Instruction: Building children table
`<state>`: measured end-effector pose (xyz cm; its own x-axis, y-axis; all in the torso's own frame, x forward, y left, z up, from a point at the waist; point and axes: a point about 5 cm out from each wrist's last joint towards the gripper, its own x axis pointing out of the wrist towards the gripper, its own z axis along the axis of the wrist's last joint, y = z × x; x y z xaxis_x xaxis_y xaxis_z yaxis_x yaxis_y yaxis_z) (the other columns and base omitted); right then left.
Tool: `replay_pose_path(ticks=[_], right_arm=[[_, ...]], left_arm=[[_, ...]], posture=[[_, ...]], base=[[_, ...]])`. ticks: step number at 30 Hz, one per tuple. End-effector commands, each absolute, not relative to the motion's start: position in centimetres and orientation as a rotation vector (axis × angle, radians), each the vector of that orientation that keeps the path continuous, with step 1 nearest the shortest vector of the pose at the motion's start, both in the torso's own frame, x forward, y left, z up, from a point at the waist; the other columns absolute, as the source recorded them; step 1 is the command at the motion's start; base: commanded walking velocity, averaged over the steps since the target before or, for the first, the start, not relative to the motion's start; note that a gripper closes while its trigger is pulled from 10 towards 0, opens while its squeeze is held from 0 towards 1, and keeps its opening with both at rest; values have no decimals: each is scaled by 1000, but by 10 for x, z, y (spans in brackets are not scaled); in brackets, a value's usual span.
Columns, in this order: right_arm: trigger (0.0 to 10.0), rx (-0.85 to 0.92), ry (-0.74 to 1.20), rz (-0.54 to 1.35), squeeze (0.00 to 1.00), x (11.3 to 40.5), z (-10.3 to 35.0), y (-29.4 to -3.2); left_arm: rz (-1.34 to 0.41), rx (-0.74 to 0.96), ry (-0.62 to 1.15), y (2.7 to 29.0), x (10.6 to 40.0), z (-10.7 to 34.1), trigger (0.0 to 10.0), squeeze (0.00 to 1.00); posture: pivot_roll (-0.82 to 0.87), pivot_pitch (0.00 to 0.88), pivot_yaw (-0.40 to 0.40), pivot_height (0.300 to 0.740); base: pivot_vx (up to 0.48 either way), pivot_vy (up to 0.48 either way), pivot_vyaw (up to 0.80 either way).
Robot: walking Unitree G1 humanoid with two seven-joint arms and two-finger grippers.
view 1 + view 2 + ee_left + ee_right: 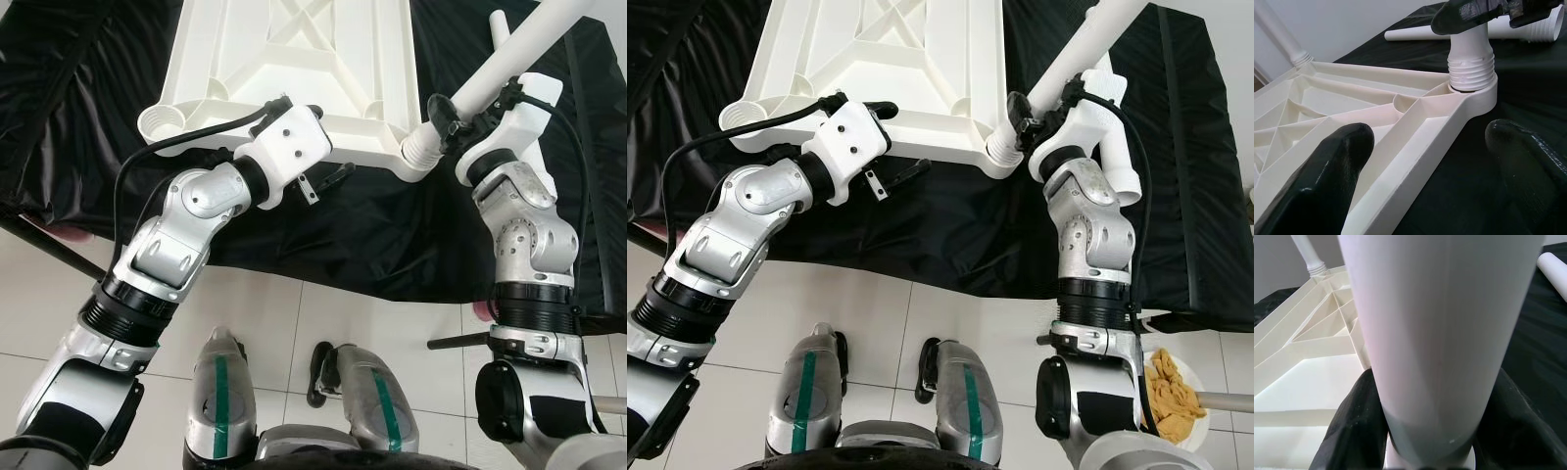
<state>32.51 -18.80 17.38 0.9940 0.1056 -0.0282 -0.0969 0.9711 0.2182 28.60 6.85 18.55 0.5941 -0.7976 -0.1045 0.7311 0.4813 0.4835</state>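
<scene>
There, a white plastic tabletop point(294, 59) lay upside down on a surface draped in glossy, crinkled black cloth point(392, 235), its near edge close to the cloth's front edge. Its underside was a lattice of thin moulded ribs forming triangles, with a round socket at each corner; the near left socket point(162, 121) stood open.

The right gripper point(449, 110) was clamped around a smooth, white, tapering leg point(509, 54) just above its ribbed, threaded collar, which sat in the tabletop's near right corner socket point(419, 157). The leg leaned up and away to the right. In the right wrist view the leg point(1444, 333) ran between the two rounded black fingers point(1356, 426), which pressed against its sides.

The left gripper point(328, 181) hung just past the tabletop's near edge, over the cloth, its fingers spread wide with nothing between them. From the left wrist view, its blunt matte fingers point(1327, 181) framed that edge, and the collar point(1470, 73) could be seen seated in the ring of the corner socket.

Another leg point(1298, 49) stood screwed into a far corner, and a loose one point(1420, 33) lay on the cloth beyond the tabletop.

Below, the floor was pale glossy tile point(294, 323), and a bowl of yellow cloth-like stuff point(1171, 392) sat near the robot's right side.
</scene>
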Motion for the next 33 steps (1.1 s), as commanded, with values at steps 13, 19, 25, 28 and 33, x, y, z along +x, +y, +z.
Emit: replay_pose_path(ticks=[13, 19, 25, 28, 33], right_arm=[[10000, 76, 95, 150, 0, 316, 152, -180], [10000, 67, 106, 170, 0, 315, 149, -175], [10000, 67, 124, 171, 0, 316, 146, -175], [10000, 46, 138, 184, 0, 320, 147, -175], [10000, 22, 142, 218, 0, 326, 152, -171]], left_arm=[[-994, 548, -135, 65, 282, 184, 10000, 0], [-991, 549, -138, 66, 282, 185, 10000, 0], [-988, 551, -137, 67, 282, 185, 10000, 0], [-987, 552, -137, 67, 282, 185, 10000, 0], [-987, 553, -138, 67, 282, 186, 10000, 0]], posture=[[122, 79, -92, 740], [123, 80, -92, 740], [124, 80, -92, 740], [124, 83, -91, 740], [125, 85, -91, 740]], base=[[0, 0, 0], [0, 0, 0], [0, 0, 0], [0, 0, 0], [0, 0, 0]])
